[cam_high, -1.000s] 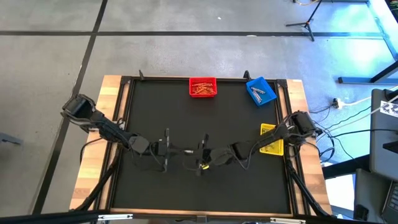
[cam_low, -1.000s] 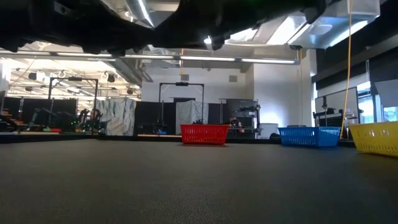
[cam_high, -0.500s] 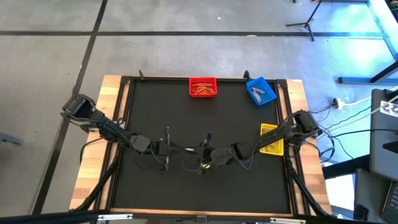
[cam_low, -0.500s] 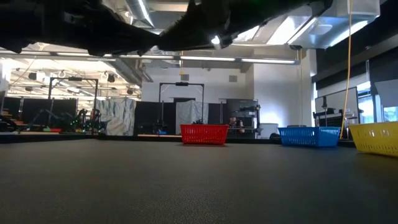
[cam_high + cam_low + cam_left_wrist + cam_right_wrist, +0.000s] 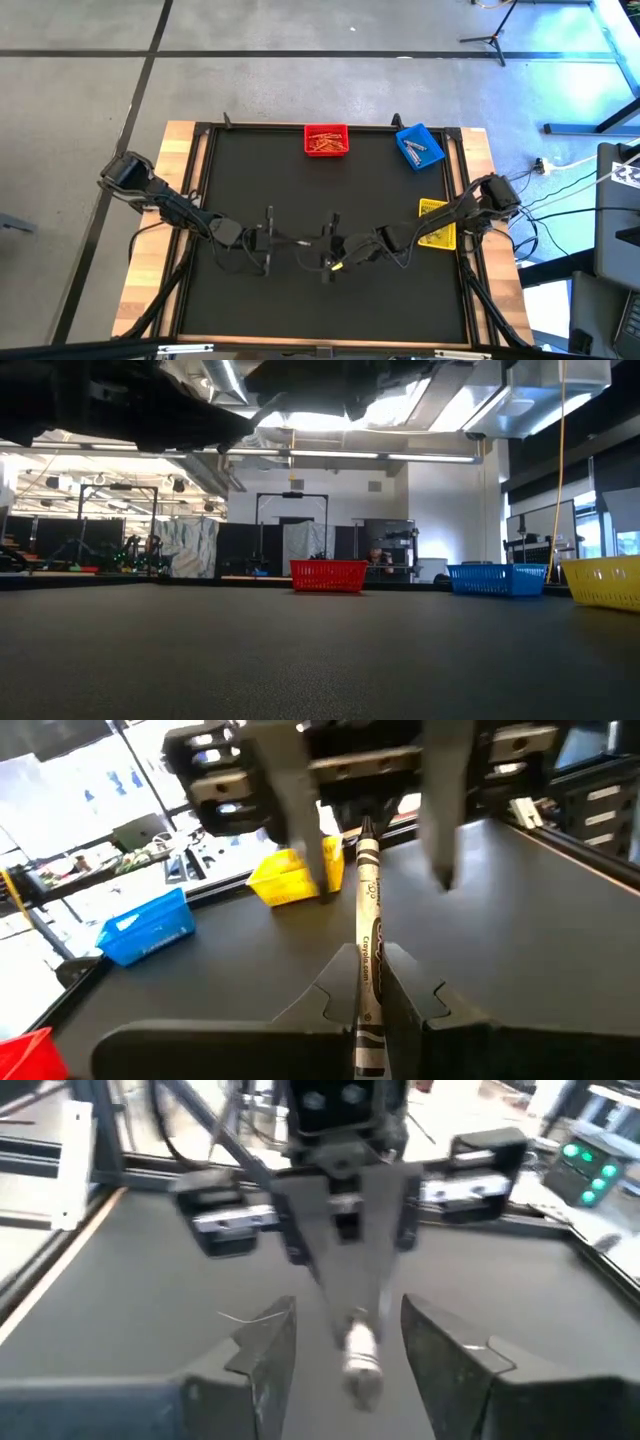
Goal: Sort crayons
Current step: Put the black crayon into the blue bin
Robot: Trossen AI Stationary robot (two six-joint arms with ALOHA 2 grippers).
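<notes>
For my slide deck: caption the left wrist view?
Left gripper shut on a grey crayon, offered toward the open right gripper; yellow bin and blue bin behind.

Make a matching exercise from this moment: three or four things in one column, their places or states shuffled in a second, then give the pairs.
Things:
1. red bin
2. blue bin
3. yellow bin
4. grey crayon

Places or states:
A. at the table's right edge, beside the right arm
B. clamped in the left gripper, pointing between the open fingers of the right gripper
C. at the middle of the far edge
D. at the far right corner, turned askew

Pairs: 1-C, 2-D, 3-A, 4-B
</notes>
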